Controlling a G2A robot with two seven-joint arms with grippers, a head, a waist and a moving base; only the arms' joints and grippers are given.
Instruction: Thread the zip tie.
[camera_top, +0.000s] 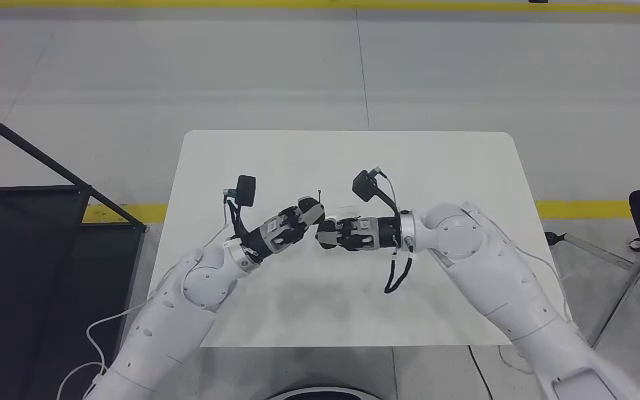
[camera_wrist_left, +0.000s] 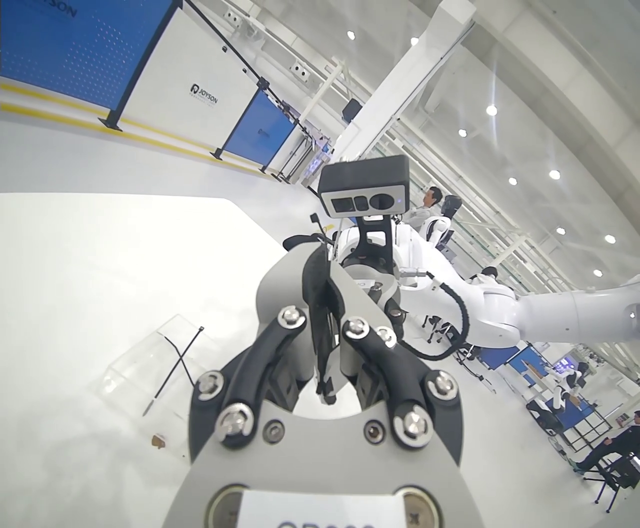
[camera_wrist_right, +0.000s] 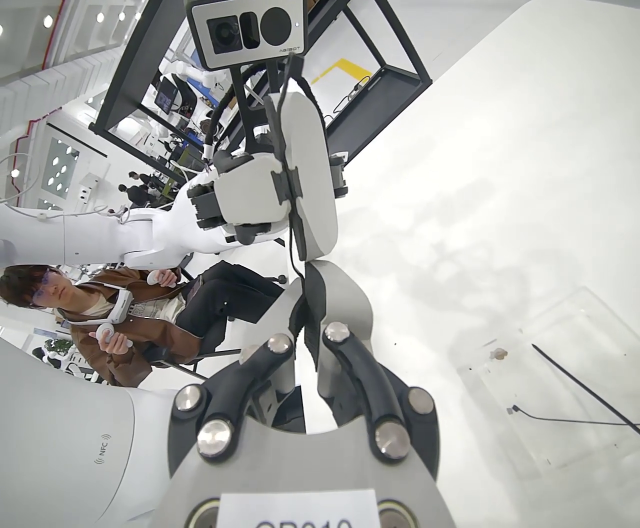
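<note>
Over the middle of the white table (camera_top: 450, 190) my two grippers meet tip to tip. My left gripper (camera_top: 311, 211) (camera_wrist_left: 320, 260) is shut on a thin black zip tie (camera_wrist_left: 316, 222), whose head sticks out past the fingertips and shows as a small upright stub (camera_top: 319, 196) in the top view. My right gripper (camera_top: 323, 236) (camera_wrist_right: 311, 274) is shut on the same tie's strand (camera_wrist_right: 298, 260), which runs along the seam between the left gripper's white fingers (camera_wrist_right: 310, 165) just beyond it.
A clear plastic tray (camera_wrist_left: 131, 358) (camera_wrist_right: 575, 306) lies on the table below the grippers, holding two spare black zip ties (camera_wrist_left: 176, 367) (camera_wrist_right: 570, 372). Bare white tabletop surrounds it, with the table's edges well away on every side.
</note>
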